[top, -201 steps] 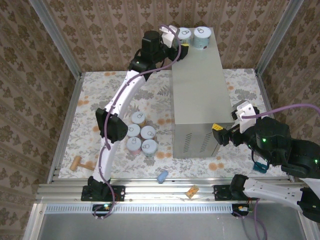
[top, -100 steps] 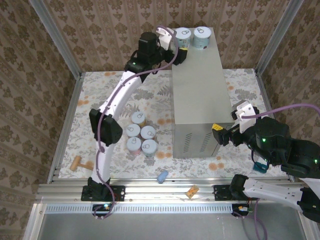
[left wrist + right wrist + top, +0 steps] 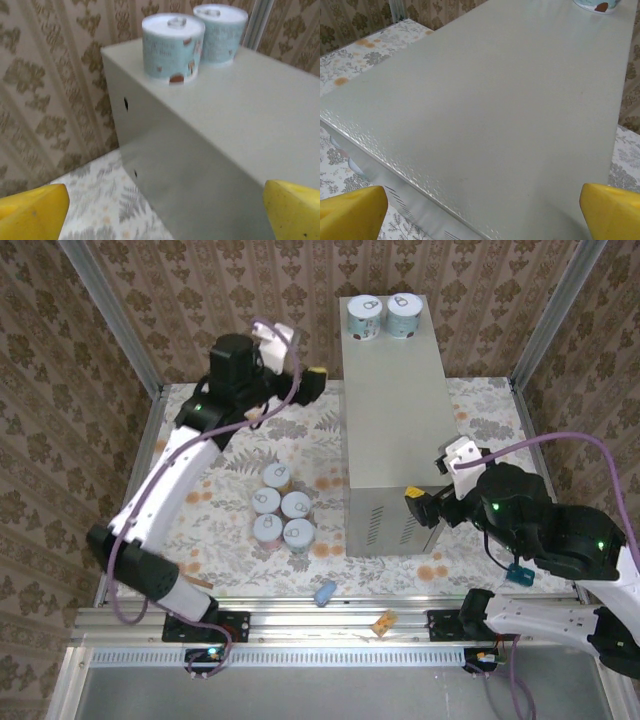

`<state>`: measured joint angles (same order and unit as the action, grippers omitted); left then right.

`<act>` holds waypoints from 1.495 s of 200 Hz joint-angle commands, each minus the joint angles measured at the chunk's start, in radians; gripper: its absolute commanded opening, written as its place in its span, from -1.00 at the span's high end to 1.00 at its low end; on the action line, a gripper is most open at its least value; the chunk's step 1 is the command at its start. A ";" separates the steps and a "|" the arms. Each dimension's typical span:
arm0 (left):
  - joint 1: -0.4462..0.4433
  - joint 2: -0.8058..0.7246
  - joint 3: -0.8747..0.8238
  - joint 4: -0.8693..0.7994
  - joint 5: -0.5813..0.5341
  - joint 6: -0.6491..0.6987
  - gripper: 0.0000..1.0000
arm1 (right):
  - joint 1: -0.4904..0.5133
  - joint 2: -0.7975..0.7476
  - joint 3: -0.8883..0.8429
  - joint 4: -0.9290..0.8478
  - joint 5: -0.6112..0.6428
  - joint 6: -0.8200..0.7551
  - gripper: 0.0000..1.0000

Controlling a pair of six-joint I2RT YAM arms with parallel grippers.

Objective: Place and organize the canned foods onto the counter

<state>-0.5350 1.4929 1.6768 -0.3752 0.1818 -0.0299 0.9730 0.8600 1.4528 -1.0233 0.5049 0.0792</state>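
Left hand (image 3: pixel 165 210) fingers spread wide apart (right hand (image 3: pixel 480 210) likewise, above counter (image 3: pixel 395 410) near end). Two cans (image 3: pixel 365 317) at counter's far edge; five cans (image 3: pixel 283 508) clustered on tabletop (image 3: pixel 490 405) beside counter's left face.

Free counter top (image 3: pixel 395 410) (two cans (image 3: pixel 365 317) far end)

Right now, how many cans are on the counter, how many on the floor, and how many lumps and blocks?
Cans on counter: 2
Cans on floor: 5
Blue lump: 1
Tan block: 1
Total: 9
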 commanded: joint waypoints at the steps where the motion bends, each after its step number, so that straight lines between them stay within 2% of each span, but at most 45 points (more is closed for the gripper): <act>1: 0.004 -0.111 -0.151 -0.129 -0.061 -0.023 -1.00 | -0.003 0.025 0.049 0.038 -0.044 -0.020 -1.00; 32: 0.003 -0.284 -0.349 -0.243 -0.134 -0.091 -1.00 | -0.003 0.084 0.084 0.061 -0.117 -0.048 -1.00; 77: -0.001 -0.471 -0.565 -0.419 -0.181 -0.226 -1.00 | 0.021 0.196 0.175 0.039 -0.258 -0.080 -1.00; 112: -0.006 -0.553 -0.690 -0.504 -0.188 -0.321 -1.00 | 0.084 0.264 0.208 0.026 -0.315 -0.105 -1.00; 152: -0.021 -0.607 -0.781 -0.586 -0.233 -0.409 -1.00 | 0.157 0.304 0.209 0.034 -0.320 -0.124 -1.00; 170: -0.066 -0.585 -0.765 -0.631 -0.289 -0.438 -1.00 | 0.163 0.304 0.200 0.043 -0.319 -0.124 -1.00; 191: -0.068 -0.478 -0.717 -0.727 -0.343 -0.465 -1.00 | 0.164 0.300 0.196 0.051 -0.321 -0.128 -1.00; 213: -0.072 -0.391 -0.703 -0.766 -0.349 -0.482 -1.00 | 0.166 0.289 0.185 0.062 -0.320 -0.131 -1.00; 248: -0.075 -0.337 -0.723 -0.743 -0.322 -0.522 -0.97 | 0.165 0.272 0.156 0.074 -0.299 -0.147 -1.00; 299: -0.113 -0.280 -0.794 -0.591 -0.268 -0.543 -0.95 | 0.164 0.259 0.120 0.130 -0.284 -0.175 -1.00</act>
<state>-0.6273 1.1843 0.9138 -1.0302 -0.1081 -0.5400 1.1305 1.1286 1.5826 -0.9421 0.2020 -0.0635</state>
